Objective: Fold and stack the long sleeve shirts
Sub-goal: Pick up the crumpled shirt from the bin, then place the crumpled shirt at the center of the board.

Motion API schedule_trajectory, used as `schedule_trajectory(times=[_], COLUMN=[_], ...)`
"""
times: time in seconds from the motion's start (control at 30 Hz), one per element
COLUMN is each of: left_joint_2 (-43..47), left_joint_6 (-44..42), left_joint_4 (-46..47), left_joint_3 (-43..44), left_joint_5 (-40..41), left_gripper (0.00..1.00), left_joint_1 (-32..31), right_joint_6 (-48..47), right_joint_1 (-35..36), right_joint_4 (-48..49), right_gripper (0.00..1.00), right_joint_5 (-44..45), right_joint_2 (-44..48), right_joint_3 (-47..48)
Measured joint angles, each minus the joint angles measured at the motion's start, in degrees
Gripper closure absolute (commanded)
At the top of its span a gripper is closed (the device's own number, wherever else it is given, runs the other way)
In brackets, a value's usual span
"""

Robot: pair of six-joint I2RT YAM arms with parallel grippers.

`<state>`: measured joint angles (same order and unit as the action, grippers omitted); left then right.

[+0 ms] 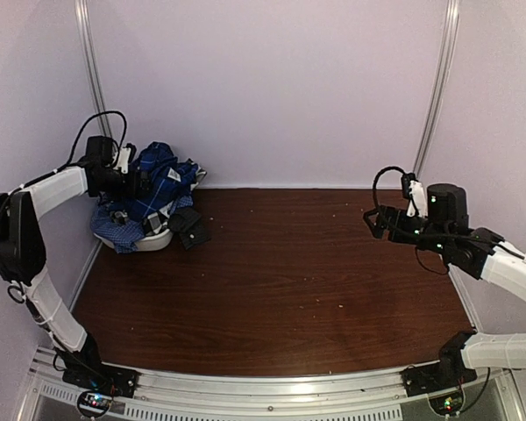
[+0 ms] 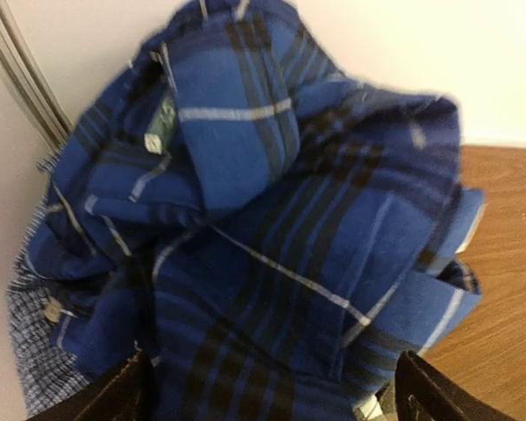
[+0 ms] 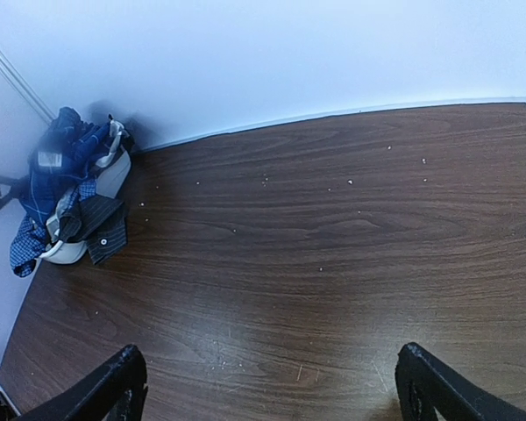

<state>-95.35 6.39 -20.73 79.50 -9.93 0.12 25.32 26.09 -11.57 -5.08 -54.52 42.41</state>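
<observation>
The blue plaid shirt [image 2: 272,228] looks soft and floppy, so pinch a thick fold by its collar. The left hand [image 2: 272,390] and right hand [image 3: 267,381] are open

The right gripper [image 3: 267,390] gapes wide over a brown table [image 3: 333,246] flecked with pale specks. In the far left corner a blue plaid shirt [image 3: 57,171] tops what looks like a white basket [image 3: 112,175], a dark shirt [image 3: 101,230] draped over its rim.

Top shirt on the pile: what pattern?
Royal-blue plaid shirt, thin white lines; left wrist view.
</observation>
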Motion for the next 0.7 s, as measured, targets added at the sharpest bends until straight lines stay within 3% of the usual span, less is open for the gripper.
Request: schedule_trajectory(times=[0.07,0.2,0.3,0.53,0.63,0.7], left_joint_2=[-4.09,-9.38,-8.31,2.45,4.81,4.68], left_joint_6=[-0.02,0.0,0.28,2.91,4.92,5.64], left_joint_4=[-1.07,-2.14,-1.6,-0.2,1.46,2.95], left_joint_3=[1.07,4.07,4.28,7.58,15.1,21.73], left_joint_5=[0.42,2.56,2.23,-5.46,-8.92,-10.29], left_gripper=[0.27,0.76,0.98,1.0,1.0,1.0], left_joint_1=[-0.35,-1.05,-2.32,-9.25,-17.25,-25.86], right_joint_6=[0.46,1.44,2.12,2.97,3.02,2.99], right_joint_1=[0.0,0.0,0.0,0.0,0.0,0.0], right_joint_4=[0.31,0.39,0.33,0.26,0.2,-0.17], right_gripper=[0.0,0.0,0.0,0.0,0.0,0.0], right_joint_5=[-0.2,-0.42,-0.46,-0.39,-0.02,0.33], right_joint_2=[0.59,2.36,3.87,6.14,6.14,6.12], right_joint_3=[-0.74,-2.27,-3.08,-3.54,-3.54,-3.48])
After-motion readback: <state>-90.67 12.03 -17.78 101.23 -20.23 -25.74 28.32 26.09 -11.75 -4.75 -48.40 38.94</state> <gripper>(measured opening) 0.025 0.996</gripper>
